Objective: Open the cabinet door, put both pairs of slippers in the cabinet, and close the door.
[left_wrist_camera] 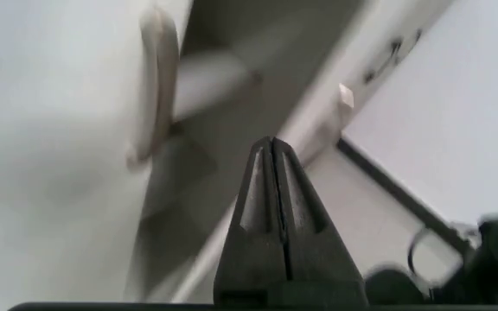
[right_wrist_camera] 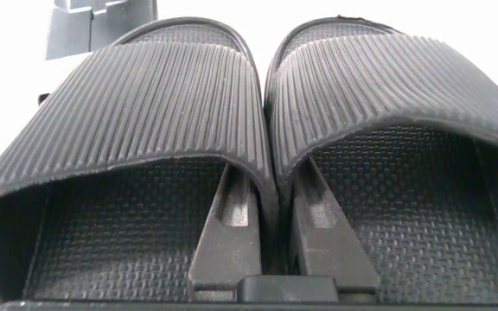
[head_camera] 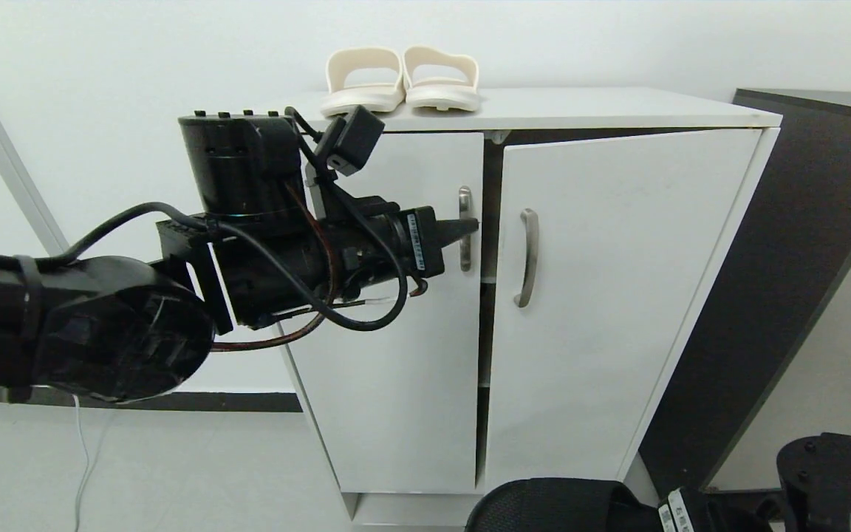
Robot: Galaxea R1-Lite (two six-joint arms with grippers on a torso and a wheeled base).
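One upright handle [head_camera: 465,255], running twelve to six, sits at three o'clock against the pressed-together left gripper [head_camera: 472,225], while the right gripper [right_wrist_camera: 269,186] clamps black slippers [right_wrist_camera: 171,95].

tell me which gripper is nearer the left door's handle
Left. The left gripper is right at the left door's handle, tip beside it. The right gripper is low, well below it, clamped on the black slippers.
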